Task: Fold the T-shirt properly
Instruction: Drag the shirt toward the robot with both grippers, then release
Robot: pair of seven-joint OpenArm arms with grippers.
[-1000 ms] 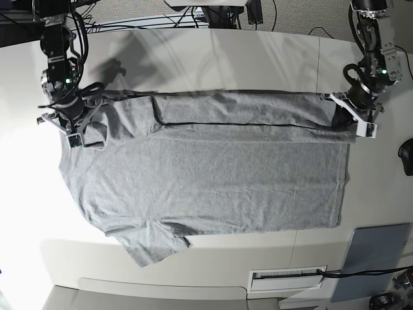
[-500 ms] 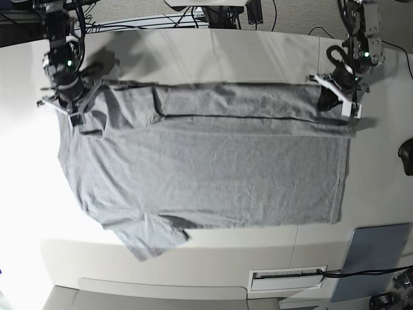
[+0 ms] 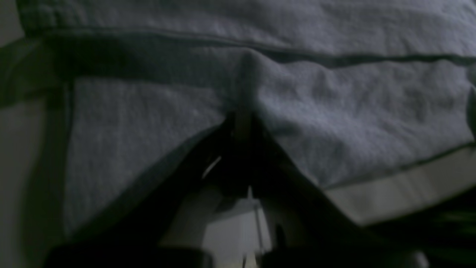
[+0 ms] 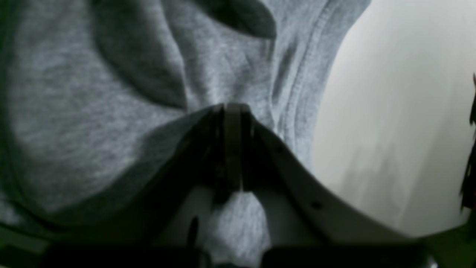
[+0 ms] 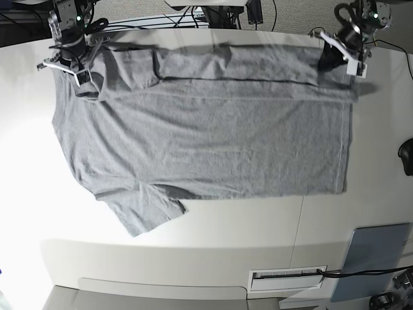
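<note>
Two grippers pinch the far edge of the T-shirt [image 5: 206, 129], a heather-grey short-sleeved garment spread plain side up across the white surface [image 5: 193, 239], one sleeve sticking out toward the near side. A folded band runs along its far edge. The right gripper [image 5: 72, 61], pressed together, clamps cloth at the sleeve-side corner; the left gripper [image 5: 348, 59], likewise closed, grips what seems to be the hem corner, though that wrist view is dark.

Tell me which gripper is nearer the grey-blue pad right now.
Left. The left gripper pinches the T-shirt at its far corner, on the grey-blue pad's side; the right gripper holds the opposite far end.
</note>
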